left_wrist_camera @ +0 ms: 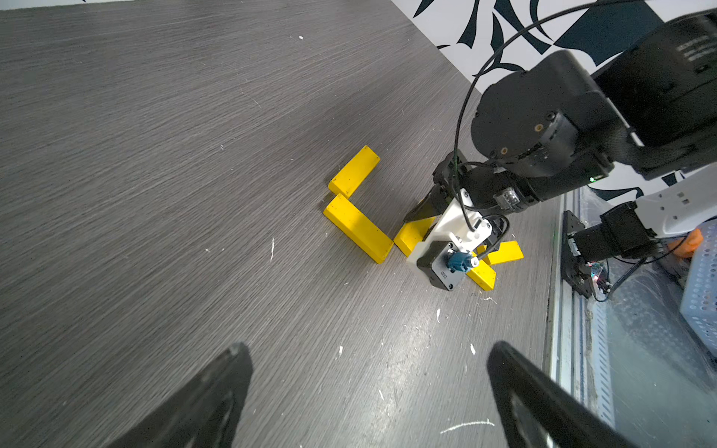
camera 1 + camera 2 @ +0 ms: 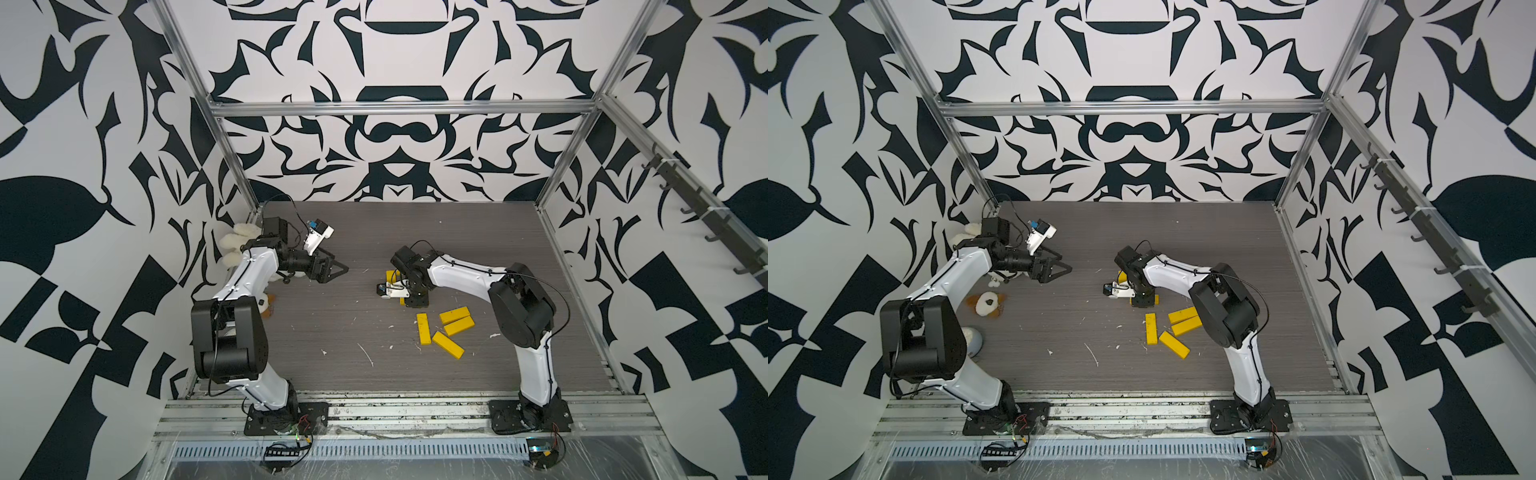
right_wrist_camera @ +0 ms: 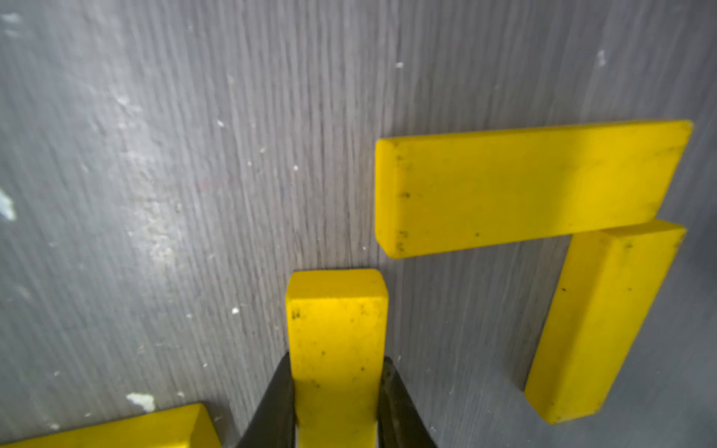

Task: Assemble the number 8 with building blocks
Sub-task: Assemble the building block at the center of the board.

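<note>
Held bar (image 3: 336, 329) — end cut off.

Holds left gripper (image 2: 337, 273) level and raised, jaws spread wide; points right gripper (image 3: 337, 362) steeply downward, jaws clamped on a yellow bar (image 3: 336, 322); bends both elbows.

No legible text anywhere; tiny marking on wrist camera (image 1: 444, 276) (too small to read).

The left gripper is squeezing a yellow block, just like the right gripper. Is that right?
Not quite. The left gripper is open and empty, as the left wrist view shows. Only the right gripper is squeezing a yellow block.
</note>
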Tool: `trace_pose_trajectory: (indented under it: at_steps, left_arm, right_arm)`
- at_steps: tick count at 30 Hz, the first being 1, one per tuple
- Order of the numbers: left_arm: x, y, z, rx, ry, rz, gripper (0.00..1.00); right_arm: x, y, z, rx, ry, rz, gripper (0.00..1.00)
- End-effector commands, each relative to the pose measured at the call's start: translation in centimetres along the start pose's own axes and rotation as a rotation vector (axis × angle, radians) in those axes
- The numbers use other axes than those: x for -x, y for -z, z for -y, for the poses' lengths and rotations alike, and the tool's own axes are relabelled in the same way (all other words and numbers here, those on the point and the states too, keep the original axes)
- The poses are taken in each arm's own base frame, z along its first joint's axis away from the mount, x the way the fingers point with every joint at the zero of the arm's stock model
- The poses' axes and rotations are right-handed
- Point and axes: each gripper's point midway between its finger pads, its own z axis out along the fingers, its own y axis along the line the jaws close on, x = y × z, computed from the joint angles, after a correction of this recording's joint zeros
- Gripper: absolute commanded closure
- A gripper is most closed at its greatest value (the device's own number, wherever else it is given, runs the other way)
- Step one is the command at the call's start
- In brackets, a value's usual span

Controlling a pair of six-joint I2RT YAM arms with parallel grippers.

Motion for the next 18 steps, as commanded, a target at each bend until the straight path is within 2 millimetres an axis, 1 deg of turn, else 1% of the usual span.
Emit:
trace_pose_trajectory:
  at_steps: [1,6,12,15,18]
  left_arm:
    - [0.6,0.3,0.5,-0.015,-0.003,0.011,0.01]
    - [0.7,0.4,0.6,-0.014,-0.006,0.015,0.01]
    - [0.7,0.4,0.6,-0.010,-0.011,0.020,0.01]
    - [0.7,0.3,0.4,-0.013,-0.002,0.017,0.01]
    - [0.7,0.2,0.4,-0.017,0.003,0.013,0.01]
  right_arm:
    - [0.6,0.6,0.2,-0.007,0.020,0.027,0.74]
    - [0.7,1.3,0.1,0.018,0.032,0.020,0.73]
    - [1.1,2.0,-0.2,0.046,0.037,0.035,0.62]
    - [1.4,2.0,0.1,0.039,0.054,0.042,0.62]
    - [1.3,1.5,0.4,0.038,0.076,0.024,0.63]
